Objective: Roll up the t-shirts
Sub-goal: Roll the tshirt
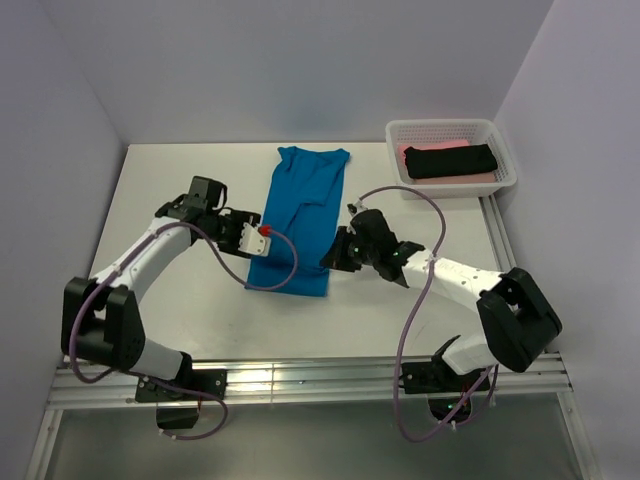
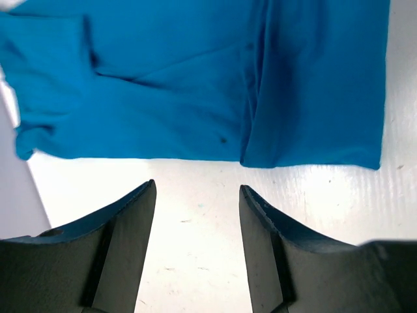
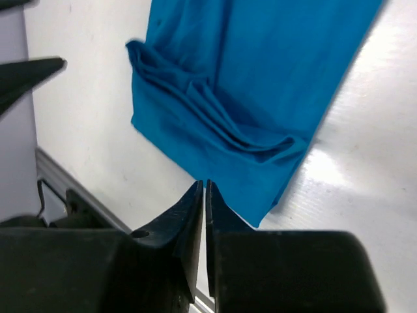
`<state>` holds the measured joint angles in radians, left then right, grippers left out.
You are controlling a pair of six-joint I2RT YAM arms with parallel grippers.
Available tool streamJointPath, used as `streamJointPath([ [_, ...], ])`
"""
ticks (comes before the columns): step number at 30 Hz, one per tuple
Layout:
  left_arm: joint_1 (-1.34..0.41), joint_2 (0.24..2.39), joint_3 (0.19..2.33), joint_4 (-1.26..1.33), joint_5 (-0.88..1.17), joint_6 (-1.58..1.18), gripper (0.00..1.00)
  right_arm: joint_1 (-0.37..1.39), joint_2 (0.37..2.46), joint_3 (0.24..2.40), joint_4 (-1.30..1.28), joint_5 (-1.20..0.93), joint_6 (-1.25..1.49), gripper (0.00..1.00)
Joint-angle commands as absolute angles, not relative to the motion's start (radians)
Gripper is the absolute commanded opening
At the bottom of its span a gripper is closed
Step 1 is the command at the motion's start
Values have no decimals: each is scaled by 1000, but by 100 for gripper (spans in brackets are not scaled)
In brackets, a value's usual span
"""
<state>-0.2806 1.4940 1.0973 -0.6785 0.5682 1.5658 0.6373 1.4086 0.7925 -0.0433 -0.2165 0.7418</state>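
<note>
Flat on the white table (image 1: 170, 190), at the centre of the top view: blue t-shirt (image 1: 300, 215), folded into a long narrow strip. At its left edge, left gripper (image 1: 262, 238), jaws apart with nothing between, tips over bare table just short of the cloth filling the upper half of its wrist view. At the right edge, right gripper (image 1: 335, 258), fingers pressed nearly together, gripping nothing. Upper right: white basket (image 1: 450, 125) with black t-shirt (image 1: 450, 160) on pink t-shirt (image 1: 445, 181).

Bare table (image 1: 180, 160) lies open on both sides of the blue t-shirt (image 1: 300, 215); the basket (image 1: 455, 188) fills the far right corner, and walls (image 1: 300, 60) close three sides.
</note>
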Motion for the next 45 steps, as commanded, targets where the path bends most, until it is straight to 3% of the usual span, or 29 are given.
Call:
streamJointPath([
  [1,-276,1379,1042,-634,673,1448,59,655,1414,715,162,-334,753,8],
  [4,-275,1316,971,-557,730,1304,60,686,1468,655,345,-389,813,0],
  [9,-265,1243,862,-462,843,1085,63,699,1595,562,751,-456,940,0],
  [18,-265,1230,721,-215,884,867,65,729,1813,580,1052,-451,1043,0],
  [31,-281,1325,638,-26,864,804,63,704,1908,679,956,-359,966,0],
  [45,-316,1512,770,-9,698,597,62,612,2023,868,747,-390,896,0],
])
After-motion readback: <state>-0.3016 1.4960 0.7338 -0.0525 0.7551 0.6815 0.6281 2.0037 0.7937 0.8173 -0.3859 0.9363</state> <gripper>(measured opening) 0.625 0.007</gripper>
